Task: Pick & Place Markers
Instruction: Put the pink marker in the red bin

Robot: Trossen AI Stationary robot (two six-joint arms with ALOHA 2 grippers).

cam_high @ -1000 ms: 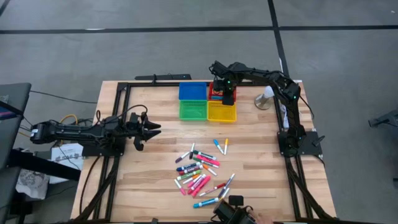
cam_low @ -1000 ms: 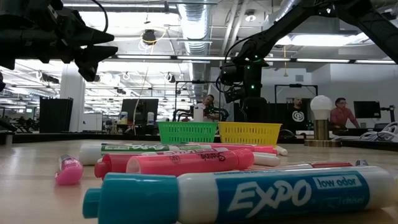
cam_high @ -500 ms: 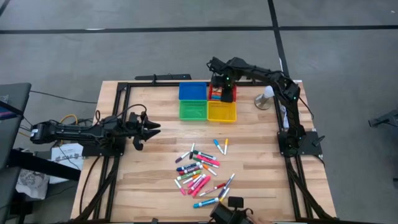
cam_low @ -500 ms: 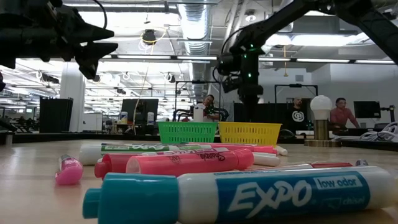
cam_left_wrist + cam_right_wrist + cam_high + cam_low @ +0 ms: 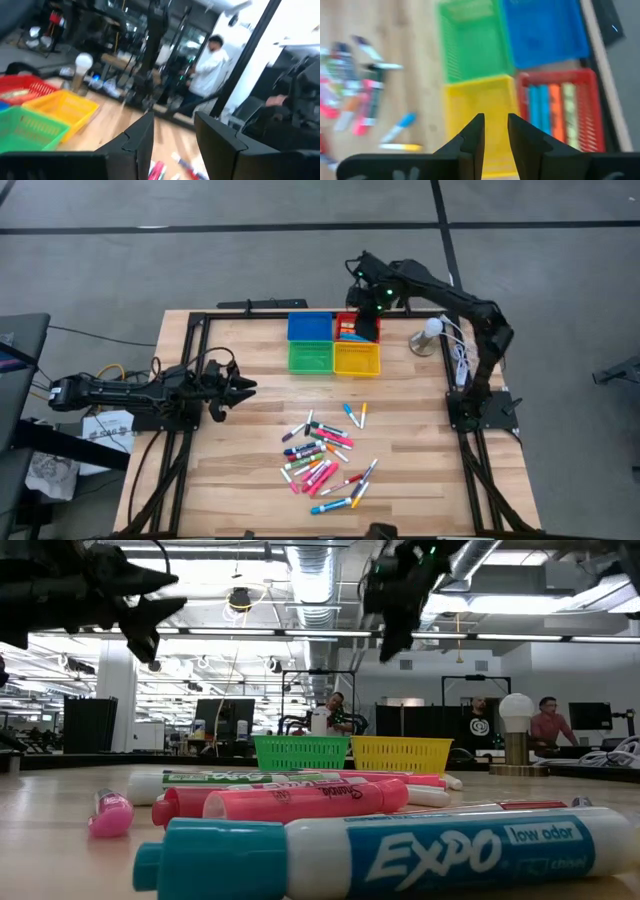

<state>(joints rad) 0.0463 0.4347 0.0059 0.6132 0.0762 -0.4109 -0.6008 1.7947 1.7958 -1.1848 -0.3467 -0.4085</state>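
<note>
Red tray holding several markers (blue, orange, pale), yellow tray bare, right end effector narrowly parted, empty.

Overhead and table-level views, both on the markers.

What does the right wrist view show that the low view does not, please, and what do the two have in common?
Only the right wrist view looks down into the red tray, where several markers lie side by side, and shows the blue tray plus the right gripper with nothing between its fingers.

Only the low view shows the left gripper hanging above the table, a lamp, and people in the room behind.

Both show the green tray, the yellow tray and loose markers on the table.
</note>
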